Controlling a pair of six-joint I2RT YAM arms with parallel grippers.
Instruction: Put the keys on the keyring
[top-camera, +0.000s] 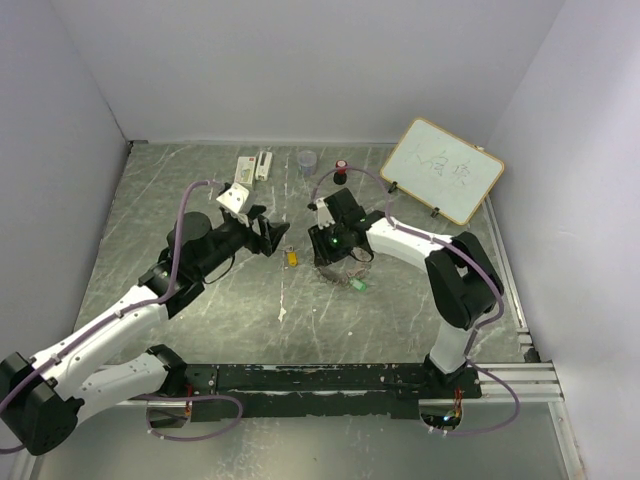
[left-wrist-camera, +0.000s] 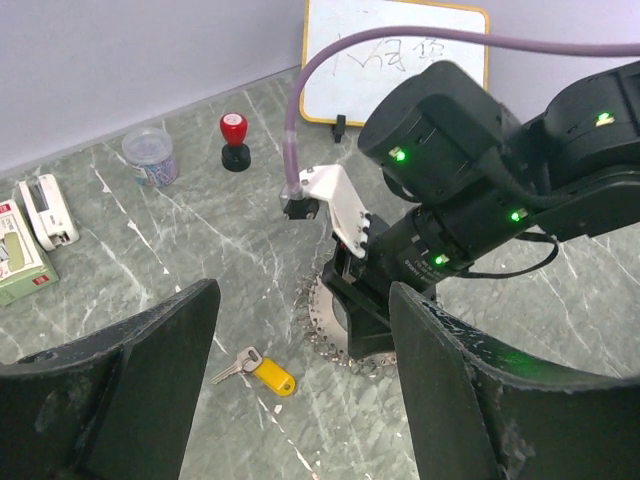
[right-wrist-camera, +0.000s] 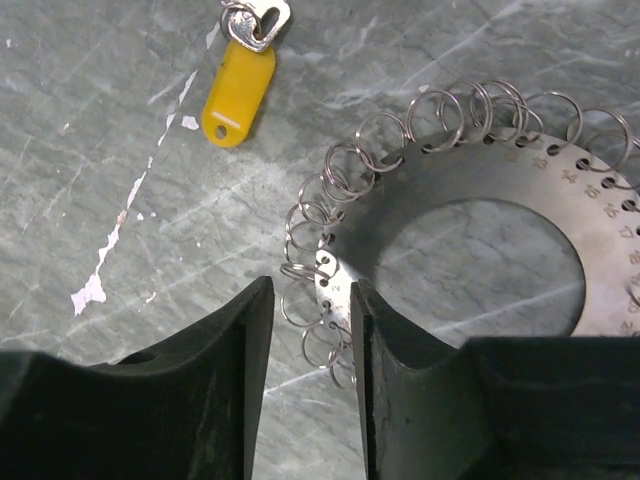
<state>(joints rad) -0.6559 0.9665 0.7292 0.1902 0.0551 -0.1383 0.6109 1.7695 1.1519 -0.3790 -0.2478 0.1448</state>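
Two jaws of my right gripper (right-wrist-camera: 312, 300) stand slightly apart, straddling the wire loops (right-wrist-camera: 305, 235) on the rim of the keyring (right-wrist-camera: 450, 180), flat on the table (top-camera: 400, 320). My left gripper (left-wrist-camera: 300, 295) hangs wide open, empty, near the yellow key (left-wrist-camera: 272, 377). The green key (top-camera: 359, 286) lies just beside the keyring. A clear cup (left-wrist-camera: 148, 155) farther back holds small coloured bits.
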